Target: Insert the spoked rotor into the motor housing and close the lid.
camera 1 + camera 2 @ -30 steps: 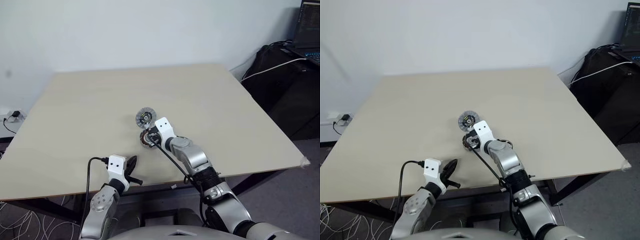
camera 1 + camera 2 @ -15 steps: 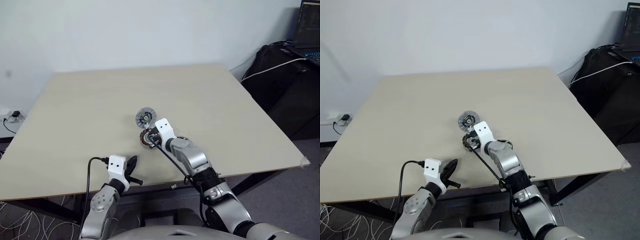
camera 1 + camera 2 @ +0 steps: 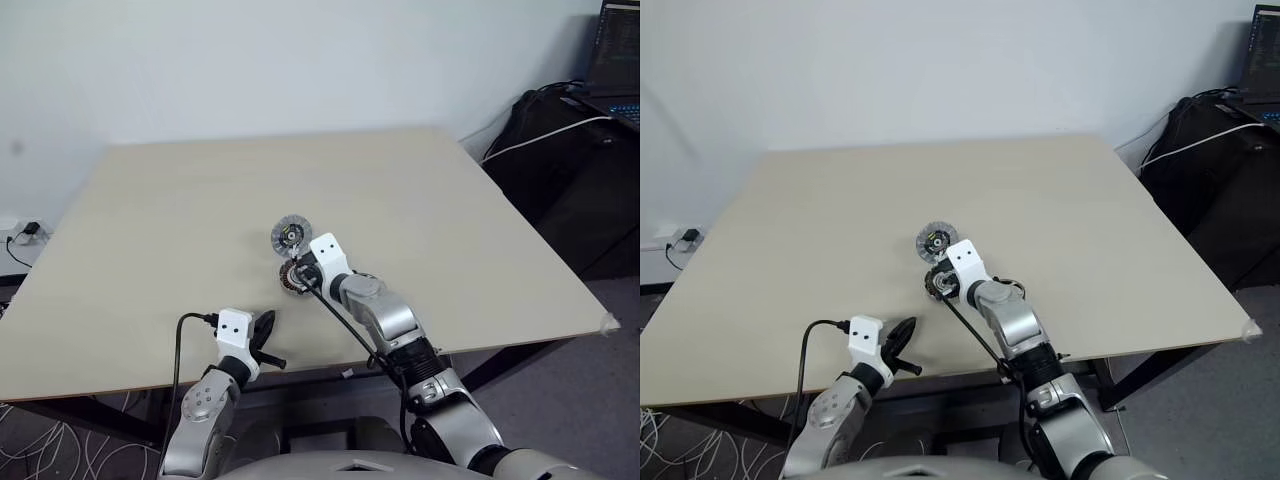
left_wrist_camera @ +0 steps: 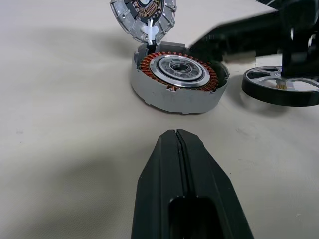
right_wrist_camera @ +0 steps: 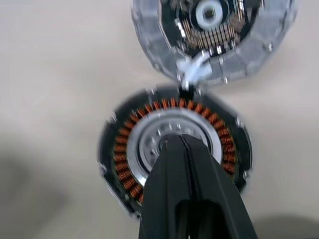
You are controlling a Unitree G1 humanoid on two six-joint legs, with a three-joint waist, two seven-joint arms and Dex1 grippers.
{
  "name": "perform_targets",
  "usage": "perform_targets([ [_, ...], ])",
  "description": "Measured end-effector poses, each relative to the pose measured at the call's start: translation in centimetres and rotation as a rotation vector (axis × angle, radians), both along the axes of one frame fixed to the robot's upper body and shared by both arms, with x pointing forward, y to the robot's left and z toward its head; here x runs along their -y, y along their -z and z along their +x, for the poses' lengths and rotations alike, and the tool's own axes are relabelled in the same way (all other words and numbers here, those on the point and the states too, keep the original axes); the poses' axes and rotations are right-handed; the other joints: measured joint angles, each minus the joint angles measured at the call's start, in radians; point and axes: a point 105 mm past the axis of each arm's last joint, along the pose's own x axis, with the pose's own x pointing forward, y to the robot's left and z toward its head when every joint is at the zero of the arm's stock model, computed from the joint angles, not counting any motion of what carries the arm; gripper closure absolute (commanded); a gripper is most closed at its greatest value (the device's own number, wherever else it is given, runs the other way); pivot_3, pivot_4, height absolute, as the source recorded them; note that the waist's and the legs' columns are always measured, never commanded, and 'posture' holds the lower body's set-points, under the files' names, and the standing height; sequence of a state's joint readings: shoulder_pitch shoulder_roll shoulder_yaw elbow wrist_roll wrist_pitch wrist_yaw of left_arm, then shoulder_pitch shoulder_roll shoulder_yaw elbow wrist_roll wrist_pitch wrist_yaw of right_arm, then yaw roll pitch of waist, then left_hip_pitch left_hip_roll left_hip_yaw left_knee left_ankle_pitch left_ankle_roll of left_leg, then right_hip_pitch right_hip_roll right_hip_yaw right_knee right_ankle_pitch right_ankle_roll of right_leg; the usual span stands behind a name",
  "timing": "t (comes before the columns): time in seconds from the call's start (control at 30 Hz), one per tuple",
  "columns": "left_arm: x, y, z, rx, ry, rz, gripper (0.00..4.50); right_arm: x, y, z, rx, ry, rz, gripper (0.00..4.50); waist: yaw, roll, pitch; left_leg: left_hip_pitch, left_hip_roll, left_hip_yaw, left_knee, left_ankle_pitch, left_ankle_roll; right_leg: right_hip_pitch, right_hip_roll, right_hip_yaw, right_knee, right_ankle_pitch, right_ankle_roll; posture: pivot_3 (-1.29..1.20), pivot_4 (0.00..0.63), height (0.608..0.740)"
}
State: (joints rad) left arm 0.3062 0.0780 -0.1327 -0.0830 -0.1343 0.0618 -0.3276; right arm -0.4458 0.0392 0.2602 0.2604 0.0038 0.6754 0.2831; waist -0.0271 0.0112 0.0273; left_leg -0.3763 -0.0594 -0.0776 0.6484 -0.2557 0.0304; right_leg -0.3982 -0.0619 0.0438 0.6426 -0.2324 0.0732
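Your right pincer is clenched with nothing between its fingers, hovering over the silvery centre of the motor housing. The housing sits open on the desk, near the middle of it, copper windings showing. The lid stands tilted up at its far edge, touching it. The spoked rotor lies flat on the desk just beside the housing. Your left pincer is clenched too, empty, pointing at the housing from nearer the desk's front edge.
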Motion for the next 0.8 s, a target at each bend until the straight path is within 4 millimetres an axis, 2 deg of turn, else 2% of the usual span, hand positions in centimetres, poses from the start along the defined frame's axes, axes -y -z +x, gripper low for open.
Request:
perform_targets([
  [0.43,0.1,0.0,0.0,-0.002,-0.007,-0.008,4.5,-1.0,0.3,0.7,0.011,-0.026,-0.018,4.49,-0.001,0.0,0.0,0.0,0.0,0.0,0.0,0.0,0.0,0.0,0.0,0.0,0.0,0.0,0.0,0.0,0.0,0.74],
  [0.57,0.2,0.0,0.0,-0.002,-0.009,-0.009,4.5,-0.5,1.7,0.4,-0.029,-0.024,-0.051,4.49,-0.001,0.0,0.0,0.0,0.0,0.0,0.0,0.0,0.0,0.0,0.0,0.0,0.0,0.0,0.0,0.0,0.0,0.74],
  [0.8,0.1,0.0,0.0,-0.004,-0.014,-0.012,4.5,0.5,1.9,0.3,-0.016,-0.019,-0.071,4.49,0.0,0.001,-0.001,0.001,0.0,0.0,0.0,0.0,0.0,0.001,0.0,0.0,0.0,0.0,-0.001,0.0,0.0,0.74],
])
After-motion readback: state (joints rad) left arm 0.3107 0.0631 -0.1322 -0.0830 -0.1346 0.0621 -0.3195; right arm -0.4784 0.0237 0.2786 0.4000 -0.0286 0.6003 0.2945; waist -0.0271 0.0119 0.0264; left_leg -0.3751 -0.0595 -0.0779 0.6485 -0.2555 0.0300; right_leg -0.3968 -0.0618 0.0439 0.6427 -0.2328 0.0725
